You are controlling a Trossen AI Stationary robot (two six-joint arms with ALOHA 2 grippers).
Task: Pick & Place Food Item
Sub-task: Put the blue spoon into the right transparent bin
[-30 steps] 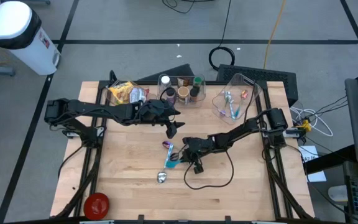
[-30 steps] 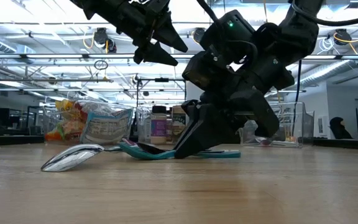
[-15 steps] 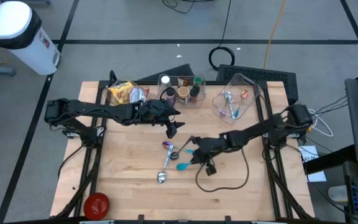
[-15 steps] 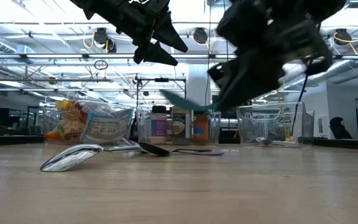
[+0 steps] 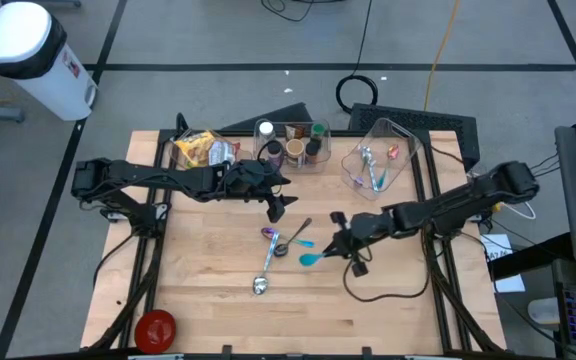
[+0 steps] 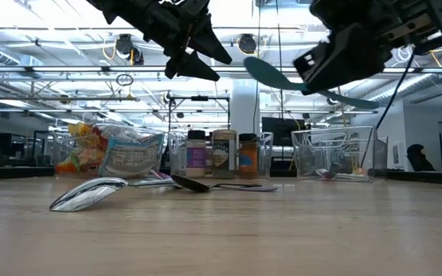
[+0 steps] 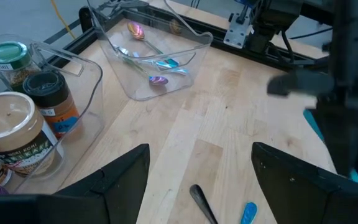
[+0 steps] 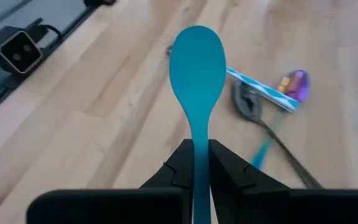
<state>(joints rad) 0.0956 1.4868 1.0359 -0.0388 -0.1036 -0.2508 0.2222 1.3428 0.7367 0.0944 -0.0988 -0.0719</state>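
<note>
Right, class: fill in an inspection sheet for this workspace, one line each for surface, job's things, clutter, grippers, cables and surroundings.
Surface: wooden table, bare at the near edge.
Job's things: teal spoon held off the table; clear bin with utensils at the back right.
Clutter: silver spoon, dark spoon and purple-tipped utensil mid-table; snack bags; spice jars in a clear tray; red disc at the front left.
Grippers: right gripper shut on the teal spoon's handle; left gripper open, raised over mid-table.
Cables: black cable looping from the right gripper.
Surroundings: white bin on the floor.
</note>
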